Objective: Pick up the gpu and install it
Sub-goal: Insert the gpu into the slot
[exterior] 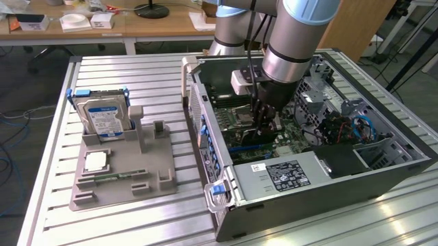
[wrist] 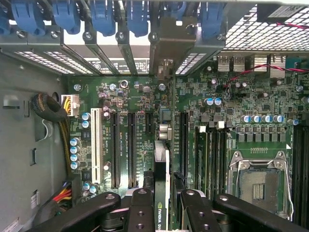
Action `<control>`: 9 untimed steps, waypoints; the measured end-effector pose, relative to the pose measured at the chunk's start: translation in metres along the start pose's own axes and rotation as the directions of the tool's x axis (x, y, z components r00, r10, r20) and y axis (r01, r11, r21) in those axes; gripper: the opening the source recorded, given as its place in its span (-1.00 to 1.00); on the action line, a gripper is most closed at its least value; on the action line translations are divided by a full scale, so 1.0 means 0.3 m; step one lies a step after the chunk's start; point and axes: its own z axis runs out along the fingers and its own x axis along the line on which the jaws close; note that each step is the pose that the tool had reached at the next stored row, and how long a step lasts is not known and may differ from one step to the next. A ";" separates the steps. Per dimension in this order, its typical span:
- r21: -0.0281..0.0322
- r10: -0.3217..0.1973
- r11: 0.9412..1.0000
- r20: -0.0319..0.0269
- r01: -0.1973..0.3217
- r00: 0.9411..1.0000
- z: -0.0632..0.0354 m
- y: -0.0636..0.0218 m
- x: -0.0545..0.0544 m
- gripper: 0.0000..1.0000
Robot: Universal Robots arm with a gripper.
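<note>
Gripper [wrist: 161, 212] opening around gpu [wrist: 161, 193], edge-on at motherboard [wrist: 231, 125] slot | risk: card misses slot [wrist: 131, 150], jams or bends contacts

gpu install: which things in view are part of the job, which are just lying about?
In the job:
- gpu, edge-on between the gripper fingers, at the motherboard slots
- open PC case

Lying about:
- hard drive, upright in the grey holder
- memory stick, lying in the holder
</note>
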 end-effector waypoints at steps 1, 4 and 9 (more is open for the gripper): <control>0.000 0.000 1.000 0.000 0.000 1.000 0.001 0.000 0.000 -0.47; 0.000 0.000 1.000 0.000 0.000 1.000 0.004 0.000 0.000 -0.47; 0.000 0.000 1.000 0.000 0.000 1.000 0.005 0.000 0.001 -0.47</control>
